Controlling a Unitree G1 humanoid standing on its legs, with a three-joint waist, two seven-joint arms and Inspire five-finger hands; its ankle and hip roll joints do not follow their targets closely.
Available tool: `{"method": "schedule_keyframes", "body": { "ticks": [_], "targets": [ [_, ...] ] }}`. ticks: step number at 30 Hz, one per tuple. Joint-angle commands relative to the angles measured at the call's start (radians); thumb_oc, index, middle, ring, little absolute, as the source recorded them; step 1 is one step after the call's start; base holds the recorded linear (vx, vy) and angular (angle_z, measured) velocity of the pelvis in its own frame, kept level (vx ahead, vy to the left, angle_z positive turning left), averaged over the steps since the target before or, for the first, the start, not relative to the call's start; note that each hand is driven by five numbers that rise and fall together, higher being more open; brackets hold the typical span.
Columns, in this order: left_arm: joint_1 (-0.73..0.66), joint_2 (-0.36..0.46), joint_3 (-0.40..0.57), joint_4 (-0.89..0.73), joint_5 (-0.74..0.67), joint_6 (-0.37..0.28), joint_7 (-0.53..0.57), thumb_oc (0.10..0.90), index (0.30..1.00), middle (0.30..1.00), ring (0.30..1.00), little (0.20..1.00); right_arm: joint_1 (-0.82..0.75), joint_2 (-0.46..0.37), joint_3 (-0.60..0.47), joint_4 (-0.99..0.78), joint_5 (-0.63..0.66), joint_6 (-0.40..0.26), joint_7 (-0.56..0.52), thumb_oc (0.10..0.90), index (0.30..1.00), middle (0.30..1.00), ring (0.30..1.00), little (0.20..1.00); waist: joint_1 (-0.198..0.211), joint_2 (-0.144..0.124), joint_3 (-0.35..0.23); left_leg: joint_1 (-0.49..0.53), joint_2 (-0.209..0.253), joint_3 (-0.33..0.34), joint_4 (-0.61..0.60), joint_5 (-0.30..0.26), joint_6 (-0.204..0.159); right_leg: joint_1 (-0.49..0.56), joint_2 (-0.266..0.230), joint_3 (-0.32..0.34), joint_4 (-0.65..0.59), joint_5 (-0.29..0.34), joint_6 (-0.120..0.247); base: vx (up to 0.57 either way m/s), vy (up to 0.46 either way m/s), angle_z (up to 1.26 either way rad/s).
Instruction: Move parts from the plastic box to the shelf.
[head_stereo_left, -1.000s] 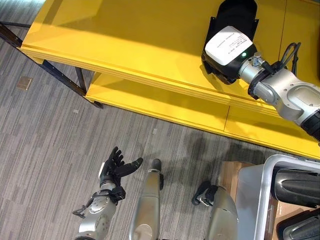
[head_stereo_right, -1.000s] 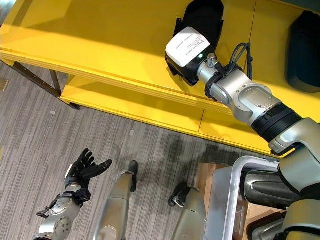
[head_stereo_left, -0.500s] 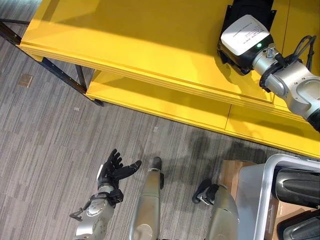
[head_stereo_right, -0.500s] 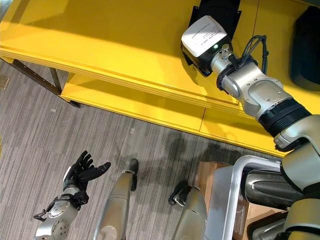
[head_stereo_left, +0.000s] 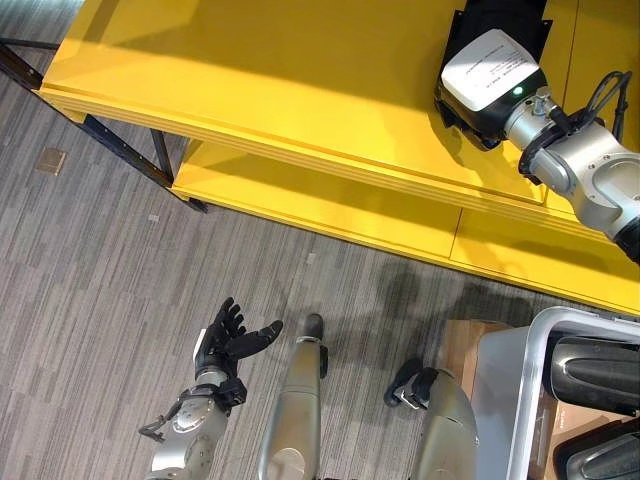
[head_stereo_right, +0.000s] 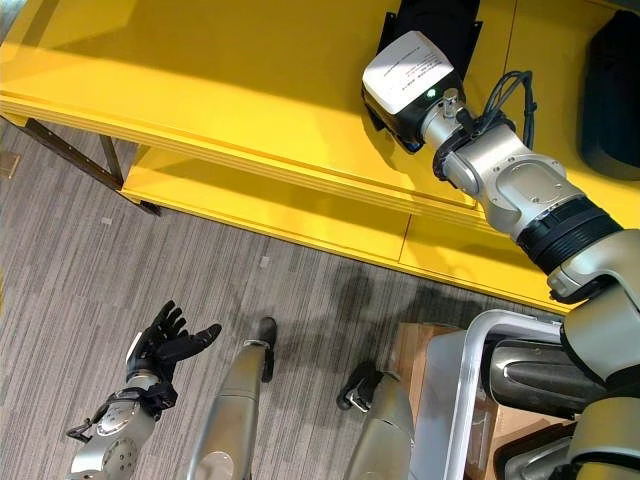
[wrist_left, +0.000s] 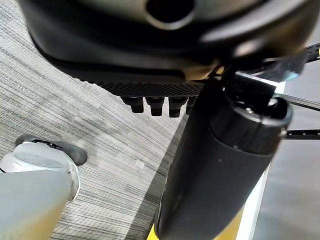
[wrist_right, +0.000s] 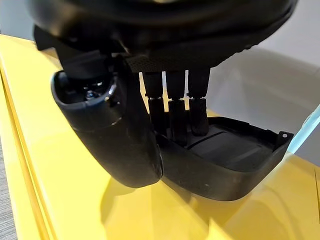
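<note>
Right hand gripped a black part, fingers curled over it, above the shelf; setting down and release judged next.

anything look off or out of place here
Nothing stands out. The right hand holds a black part on the yellow shelf, another part lies further right, more sit in the plastic box, and the left hand hangs open over the floor.

No legible text (label print blurred)
</note>
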Motion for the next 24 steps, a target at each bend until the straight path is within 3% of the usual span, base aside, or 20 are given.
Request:
{"method": "schedule_keyframes", "body": {
  "ticks": [1,24],
  "targets": [
    [0.014,0.059,0.04,-0.035,-0.033,-0.098,-0.004,0.9,1.0,1.0,1.0,1.0,-0.142,-0.018,-0.005,0.024,0.026,0.035,-0.051,0.9,1.0,1.0,1.0,1.0,0.017,-0.011,-0.066,0.025,0.069,-0.065,0.075,-0.167,-0.036,0.006,0.034,0.069,-0.039,-0.022,0.048,0.0,0.0,0.0],
    [0.011,0.049,0.061,-0.032,-0.049,-0.09,0.0,0.9,1.0,1.0,1.0,1.0,-0.096,-0.054,-0.029,-0.148,0.108,-0.007,0.005,0.9,1.0,1.0,1.0,1.0,-0.002,-0.032,-0.07,0.045,0.078,-0.056,0.061,-0.166,-0.037,0.02,0.045,0.074,-0.063,-0.005,0.052,0.0,0.001,-0.01]
  ]
}}
